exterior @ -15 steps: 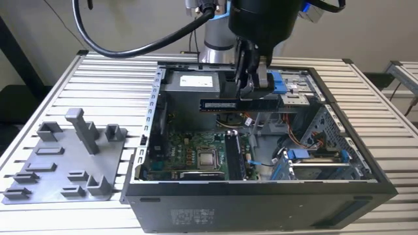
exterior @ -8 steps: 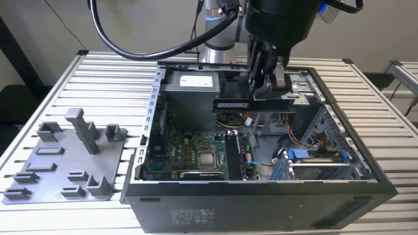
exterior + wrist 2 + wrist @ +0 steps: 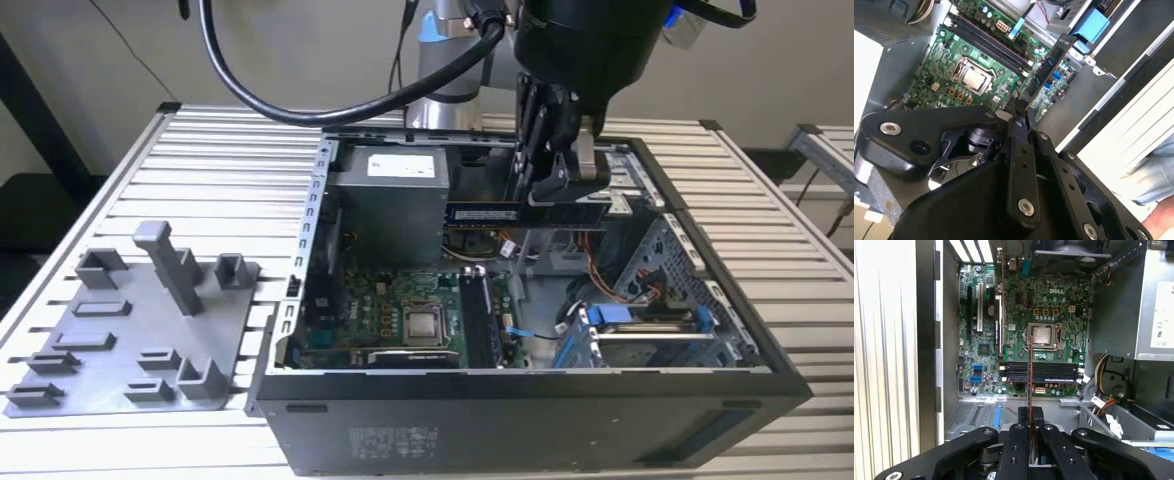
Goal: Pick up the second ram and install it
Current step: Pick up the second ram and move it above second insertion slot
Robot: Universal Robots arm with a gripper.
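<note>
The second ram is a slim dark stick with a pale label, and my gripper is shut on its middle. It hangs level above the open computer case, over the area between the power supply and the drive bays. In the second wrist view the ram sticks out from the gripper over the green motherboard. In the first wrist view the ram is edge-on, rising from the gripper and crossing the black memory slots below it. In the exterior view the memory slots lie beside the square silver chip.
The black case wall encloses the motherboard, a grey power supply, a blue drive bracket and loose cables. A grey tray with upright posts lies on the slatted table at the exterior view's left. A person's clothing is beside the table.
</note>
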